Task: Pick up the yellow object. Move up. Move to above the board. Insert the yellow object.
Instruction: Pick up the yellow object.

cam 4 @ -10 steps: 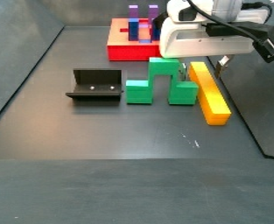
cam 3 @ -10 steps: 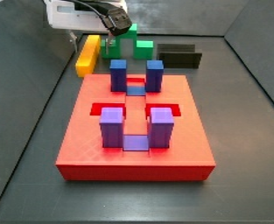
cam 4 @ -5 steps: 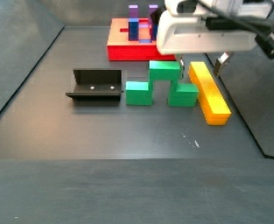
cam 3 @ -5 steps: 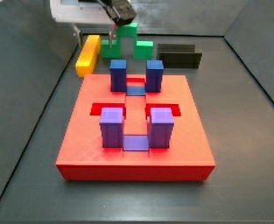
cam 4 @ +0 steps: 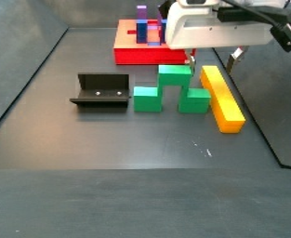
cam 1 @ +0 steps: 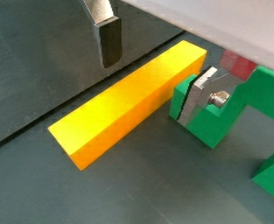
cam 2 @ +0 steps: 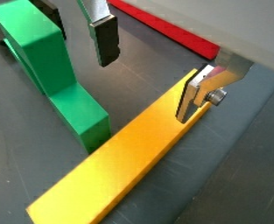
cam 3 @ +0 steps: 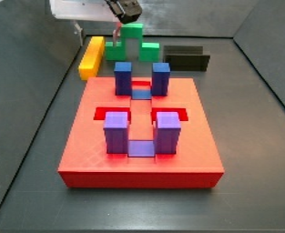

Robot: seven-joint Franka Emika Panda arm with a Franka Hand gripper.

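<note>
Gripper: your two-finger gripper point(cam 2: 151, 66) hangs over one end of the long yellow-orange rectangular bar point(cam 2: 127, 162), jaws spread wide and holding nothing. In both wrist views you get one silver finger with its dark pad point(cam 1: 109, 39) on one long side of the bar and the other finger point(cam 1: 200, 94) on the opposite side, neither visibly touching it.

Gripper in the side views: plainly visible; the white wrist housing point(cam 4: 222, 33) is at the top and is cut off by the frame, and both fingers show below it.

Yellow bar: lying flat on the dark floor point(cam 4: 123, 158), just right of the green stepped block point(cam 4: 178, 88). In a side view you see all of it point(cam 3: 92, 56), left of centre.

Green block: touching the bar or merely close, you cannot tell in either wrist view point(cam 1: 238, 109).

Board: the large flat red square slab point(cam 3: 138, 150) with blue-purple upright posts point(cam 3: 117, 132) sits close to one end of the bar; in a side view its right part point(cam 4: 141, 51) is hidden behind the housing.

Fixture: the dark L-shaped bracket point(cam 4: 100, 91) stands left of the green block.

Dark flat block: point(cam 3: 188, 60) partly hidden behind a far post.
</note>
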